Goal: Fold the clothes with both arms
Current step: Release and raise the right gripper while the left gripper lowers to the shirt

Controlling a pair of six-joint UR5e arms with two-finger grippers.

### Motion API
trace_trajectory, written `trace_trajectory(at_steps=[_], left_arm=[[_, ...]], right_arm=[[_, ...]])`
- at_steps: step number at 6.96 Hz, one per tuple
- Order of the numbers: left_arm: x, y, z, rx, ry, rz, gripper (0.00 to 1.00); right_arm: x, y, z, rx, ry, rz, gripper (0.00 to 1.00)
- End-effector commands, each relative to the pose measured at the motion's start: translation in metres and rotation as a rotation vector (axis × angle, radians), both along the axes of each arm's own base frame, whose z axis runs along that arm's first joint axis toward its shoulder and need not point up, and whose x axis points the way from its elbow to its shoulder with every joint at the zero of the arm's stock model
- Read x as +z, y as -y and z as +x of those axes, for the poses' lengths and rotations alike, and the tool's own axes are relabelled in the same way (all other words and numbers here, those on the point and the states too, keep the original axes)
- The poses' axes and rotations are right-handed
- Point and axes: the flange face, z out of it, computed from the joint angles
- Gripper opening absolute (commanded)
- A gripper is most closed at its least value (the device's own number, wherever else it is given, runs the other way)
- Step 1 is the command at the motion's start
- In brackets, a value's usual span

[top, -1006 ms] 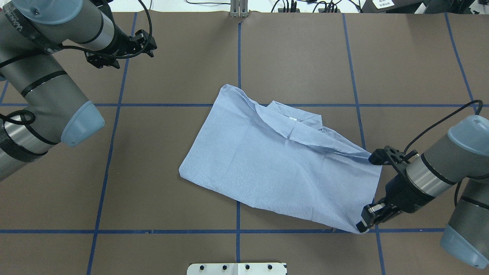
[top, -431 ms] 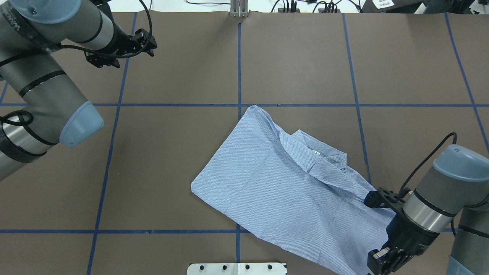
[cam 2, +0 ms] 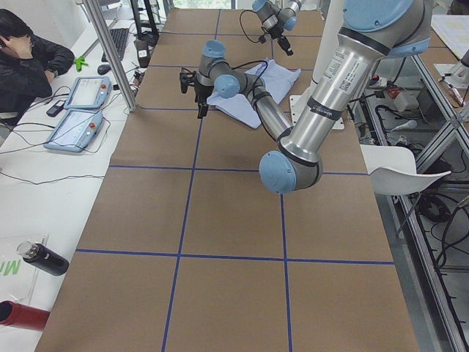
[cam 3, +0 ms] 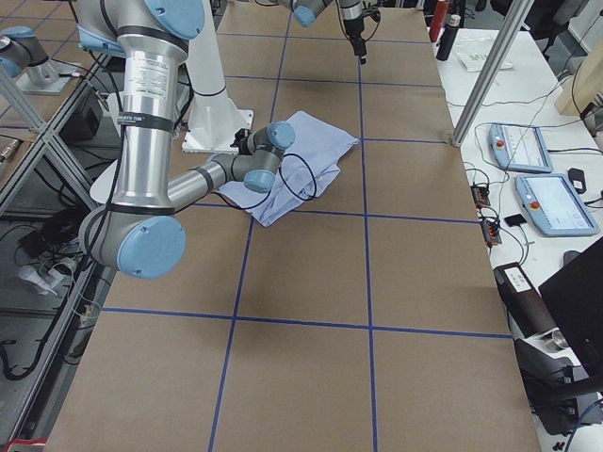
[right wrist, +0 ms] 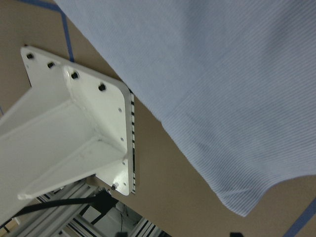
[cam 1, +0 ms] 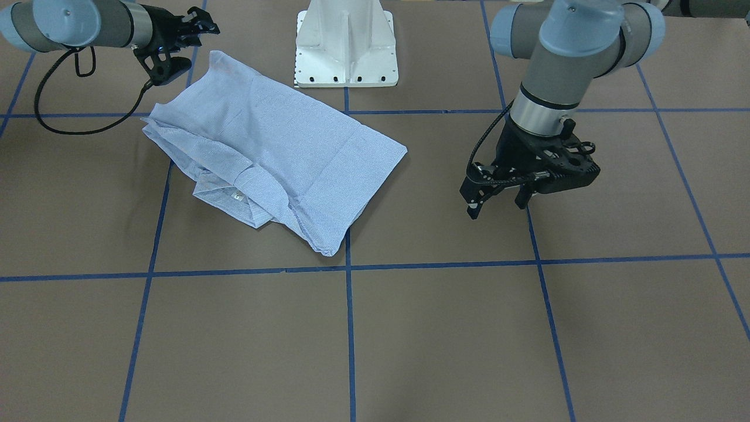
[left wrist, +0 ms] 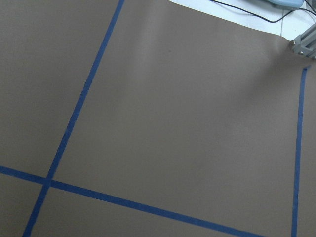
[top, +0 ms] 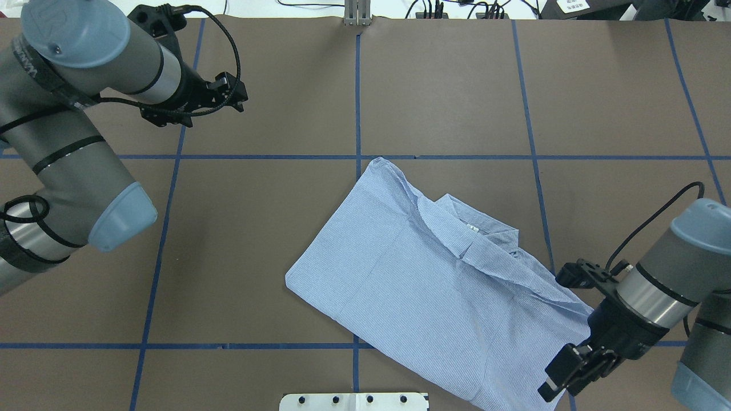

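The light blue striped shirt (top: 434,291) lies folded on the brown table, collar facing the far right, with its near corner reaching the table's near edge. It also shows in the front view (cam 1: 275,146) and the right wrist view (right wrist: 222,74), where its corner lies free on the table. My right gripper (top: 562,383) hovers at the shirt's near right corner, open and holding nothing; in the front view (cam 1: 198,26) it is beside the shirt's edge. My left gripper (top: 235,94) is open and empty over bare table at the far left, well clear of the shirt; it also shows in the front view (cam 1: 497,205).
The white pedestal base plate (top: 354,401) sits at the near edge, just left of the shirt's corner; it also shows in the right wrist view (right wrist: 74,133). Blue tape lines (left wrist: 148,205) grid the table. A person and teach pendants (cam 2: 80,92) are beyond the far edge.
My right gripper dragged the shirt toward the near edge, then let go of its corner and lifted slightly. My left gripper shifted a little right and toward the centre.
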Motion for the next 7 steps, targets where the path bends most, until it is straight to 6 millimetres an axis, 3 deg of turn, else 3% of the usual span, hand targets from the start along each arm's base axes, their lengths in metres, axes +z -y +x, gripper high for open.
trace_trajectory(at_steps=[1, 2, 3, 5, 6, 7], left_arm=[[0.005, -0.061, 0.053, 0.079, -0.065, -0.058, 0.99], [0.008, -0.092, 0.08, 0.086, -0.145, -0.106, 0.99], [0.019, -0.127, 0.108, 0.104, -0.19, -0.161, 0.99], [0.026, -0.15, 0.139, 0.053, -0.199, -0.168, 0.98], [0.032, -0.157, 0.15, 0.056, -0.186, -0.182, 0.91], [0.049, -0.155, 0.17, 0.053, -0.144, -0.196, 0.9]], right_arm=[[-0.033, 0.076, 0.051, 0.226, 0.064, 0.059, 1.0], [-0.045, 0.103, 0.072, 0.314, 0.083, 0.094, 1.0], [-0.052, 0.118, 0.08, 0.397, 0.08, 0.129, 1.0], [-0.052, 0.125, 0.08, 0.456, 0.065, 0.15, 1.0], [-0.052, 0.126, 0.08, 0.458, 0.064, 0.151, 1.0], [-0.049, 0.128, 0.079, 0.461, 0.058, 0.148, 1.0]])
